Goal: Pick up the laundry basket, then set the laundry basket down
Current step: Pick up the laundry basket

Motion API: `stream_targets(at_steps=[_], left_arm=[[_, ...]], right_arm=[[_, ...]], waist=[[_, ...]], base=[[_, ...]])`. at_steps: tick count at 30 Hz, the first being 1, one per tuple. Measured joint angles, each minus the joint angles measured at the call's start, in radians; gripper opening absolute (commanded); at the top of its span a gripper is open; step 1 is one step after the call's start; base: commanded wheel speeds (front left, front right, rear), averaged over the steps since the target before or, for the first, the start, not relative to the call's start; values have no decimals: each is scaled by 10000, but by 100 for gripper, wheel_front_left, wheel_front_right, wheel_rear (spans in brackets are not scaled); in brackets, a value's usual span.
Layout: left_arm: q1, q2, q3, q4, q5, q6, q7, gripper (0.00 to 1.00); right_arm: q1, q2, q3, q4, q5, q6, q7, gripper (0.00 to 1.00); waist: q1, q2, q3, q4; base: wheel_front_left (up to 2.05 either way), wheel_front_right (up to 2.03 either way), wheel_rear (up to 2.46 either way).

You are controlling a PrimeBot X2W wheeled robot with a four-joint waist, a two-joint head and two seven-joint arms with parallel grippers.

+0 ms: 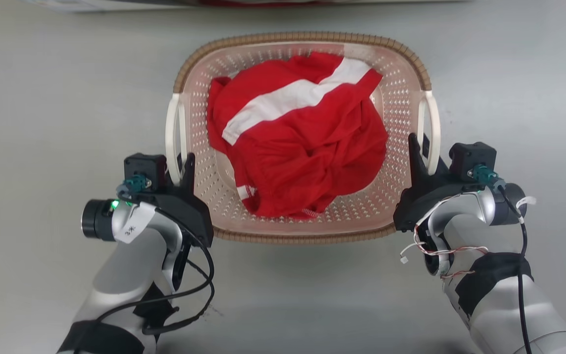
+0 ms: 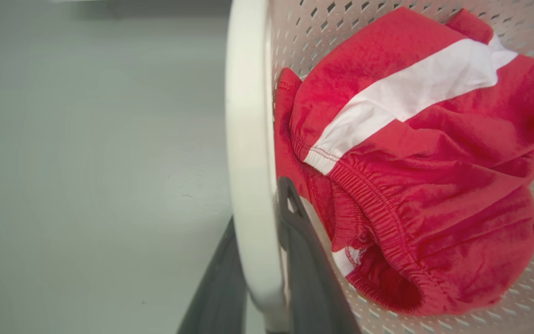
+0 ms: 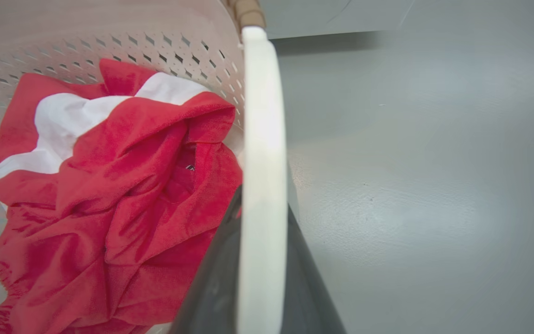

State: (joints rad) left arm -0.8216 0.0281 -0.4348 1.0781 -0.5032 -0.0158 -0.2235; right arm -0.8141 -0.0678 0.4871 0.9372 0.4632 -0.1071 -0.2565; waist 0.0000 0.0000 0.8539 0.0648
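laundry basket [image 1: 302, 37] | left gripper [image 1: 179, 167], right gripper [image 1: 420, 150] each pinching its side handle [image 1: 171, 123] | likely unlifted; lift, set-down remain

Bright, even light, soft glare on the grey floor [image 3: 434, 222]; wrist views blur up close.

The grey floor [image 1: 42, 123] lies open to the left and right of the laundry basket [image 1: 302, 38], so there is lots of room to pass. A big red cloth [image 1: 302, 157] fills the middle of the basket and leaves only thin room along the walls. The left handle [image 1: 170, 123] sits tight between the fingers of the left gripper [image 1: 181, 167], and the right handle [image 1: 435, 123] between those of the right gripper [image 1: 420, 147]. Something pale [image 1: 116, 4] lies across the far floor, close beyond the basket.
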Motion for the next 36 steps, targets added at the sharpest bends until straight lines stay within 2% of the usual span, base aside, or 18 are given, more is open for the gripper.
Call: stream_targets(at_steps=[17, 25, 36], left_arm=[[1288, -65, -295, 581, -1108, 171, -86, 0], [2047, -52, -481, 943, -1463, 178, -33, 0], [3303, -50, -750, 1501, -1850, 58, 554, 0]], right_arm=[[802, 73, 1482, 633, 1227, -79, 105, 0], [1580, 61, 2487, 426, 2052, -161, 602, 0], [2853, 67, 3630, 297, 3289, -249, 1593, 0]], waist=[[-3, 0, -2167, -33], [-3, -1, -3345, -54], [-2, -1, -4992, -139]], base=[[0, 0, 0], [0, 0, 0], [0, 0, 0]])
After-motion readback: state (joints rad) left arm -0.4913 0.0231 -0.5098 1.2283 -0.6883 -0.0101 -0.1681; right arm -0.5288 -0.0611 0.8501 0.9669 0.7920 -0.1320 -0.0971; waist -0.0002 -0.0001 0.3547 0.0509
